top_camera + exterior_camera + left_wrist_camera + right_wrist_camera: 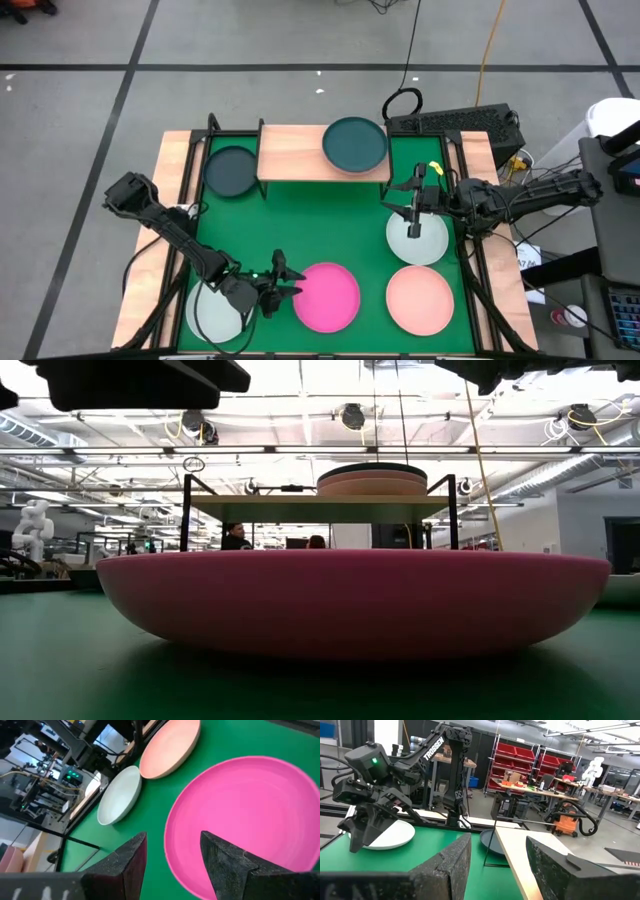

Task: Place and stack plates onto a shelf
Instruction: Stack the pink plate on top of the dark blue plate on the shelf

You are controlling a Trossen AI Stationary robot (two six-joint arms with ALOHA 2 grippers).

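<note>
Left gripper [285,283] low over the mat [330,205], jaws spread and empty, tips at the near rim of the magenta plate [327,296]. Right gripper [414,205] above the mint plate [417,238], jaws parted, holding nothing. Shelf [300,152] at the mat's far edge, carrying a stack on its right end: teal plate [354,143] on top, 2 pink beneath in the low view. Another teal plate [231,171] left of the shelf. Salmon plate [420,299] right of the magenta. A 2nd pale plate [213,312] under the left arm.

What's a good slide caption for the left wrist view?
Open left gripper poised at the rim of the magenta plate, mint-white plate and salmon plate beyond.
</note>
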